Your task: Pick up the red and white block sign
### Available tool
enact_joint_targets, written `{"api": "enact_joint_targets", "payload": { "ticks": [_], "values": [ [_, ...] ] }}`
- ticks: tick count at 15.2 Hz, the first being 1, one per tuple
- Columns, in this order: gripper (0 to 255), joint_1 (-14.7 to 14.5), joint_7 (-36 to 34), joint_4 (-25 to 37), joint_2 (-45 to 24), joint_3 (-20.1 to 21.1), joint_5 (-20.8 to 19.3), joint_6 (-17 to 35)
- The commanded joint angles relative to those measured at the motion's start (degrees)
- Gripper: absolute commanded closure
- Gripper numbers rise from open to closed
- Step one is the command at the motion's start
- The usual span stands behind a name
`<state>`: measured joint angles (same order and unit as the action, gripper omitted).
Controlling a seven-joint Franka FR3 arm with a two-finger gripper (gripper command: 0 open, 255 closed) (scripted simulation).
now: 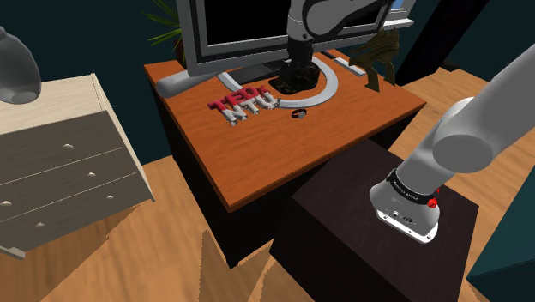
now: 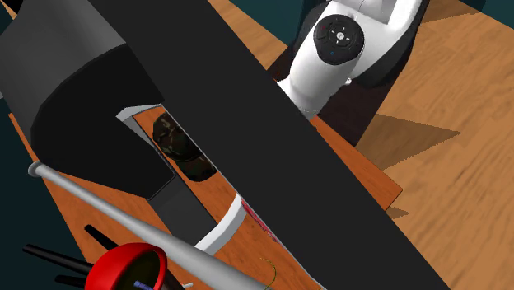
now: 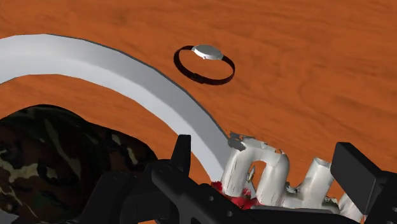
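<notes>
**My jaws wide, not yet around the block sign**

My gripper [image 3: 264, 153] stands wide open, the black fingers [image 3: 181, 156] well apart; the block sign [image 3: 267, 175] lies below them on the orange-brown wooden table [image 3: 305, 95]; whether either finger touches it I cannot tell. Up close it is chunky white letters with red beneath; in the shoulder view the block sign [image 1: 243, 105] shows two rows of red and white letters, which I cannot read with certainty. Just beside it curves the monitor's silver foot [image 3: 95, 63]; inside that arc lies a camouflage-patterned object [image 3: 51, 146]. On the far side of the foot, apart from it, a wristwatch [image 3: 205, 63] with a dark band and silver face rests on the table. Further out, a pale dresser [image 1: 69, 163] stands with its drawers shut; at the second exterior view's lower left sits a red bowl [image 2: 128, 264], dark inside; what it holds I cannot tell.
</notes>
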<state>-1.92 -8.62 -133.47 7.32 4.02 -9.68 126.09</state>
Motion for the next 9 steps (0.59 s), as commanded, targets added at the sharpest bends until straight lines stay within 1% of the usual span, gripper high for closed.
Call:
{"api": "enact_joint_targets", "payload": {
  "ticks": [1, 5, 8, 9],
  "values": [
    [0, -0.09, -1.62, 1.93, -4.58, 0.60, -2.04, 2.08],
    [0, -0.50, -4.76, 6.64, -13.79, 0.94, -6.57, 5.18],
    [0, -1.23, -7.01, 10.94, -20.75, 0.64, -9.97, 6.69],
    [0, -1.43, -7.38, 11.80, -22.03, 0.50, -10.56, 6.90]
  ]
}}
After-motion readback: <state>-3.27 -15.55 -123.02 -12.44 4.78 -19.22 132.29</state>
